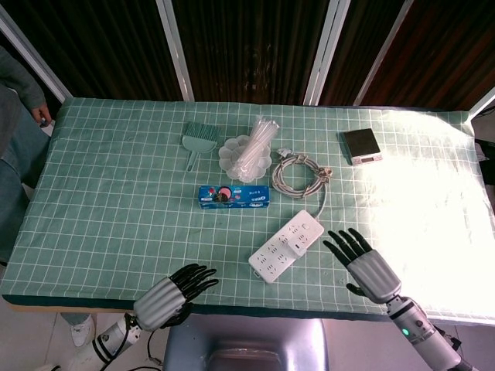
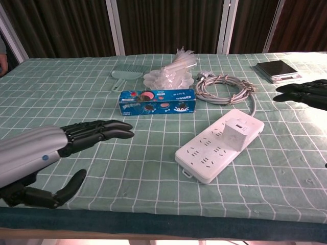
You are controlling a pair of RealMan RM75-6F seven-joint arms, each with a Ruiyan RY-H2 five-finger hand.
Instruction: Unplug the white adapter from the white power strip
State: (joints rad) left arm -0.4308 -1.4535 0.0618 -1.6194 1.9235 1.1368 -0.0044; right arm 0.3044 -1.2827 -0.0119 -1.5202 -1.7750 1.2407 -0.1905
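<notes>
The white power strip (image 1: 285, 246) (image 2: 218, 145) lies slantwise on the green checked cloth, near the front middle. The white adapter (image 1: 302, 234) (image 2: 239, 131) sits plugged into its far end. My right hand (image 1: 364, 264) (image 2: 305, 94) hovers open just right of the strip, fingers spread, touching nothing. My left hand (image 1: 170, 291) (image 2: 48, 150) is open at the front edge, left of the strip, fingers pointing toward it and holding nothing.
The strip's coiled grey cable (image 1: 298, 171) lies behind it. A blue cookie box (image 1: 233, 196) lies left of the cable. Further back are a plastic dish with clear sticks (image 1: 247, 150), a green brush (image 1: 198, 141) and a small scale (image 1: 362, 145). A person (image 1: 17, 116) stands at the far left.
</notes>
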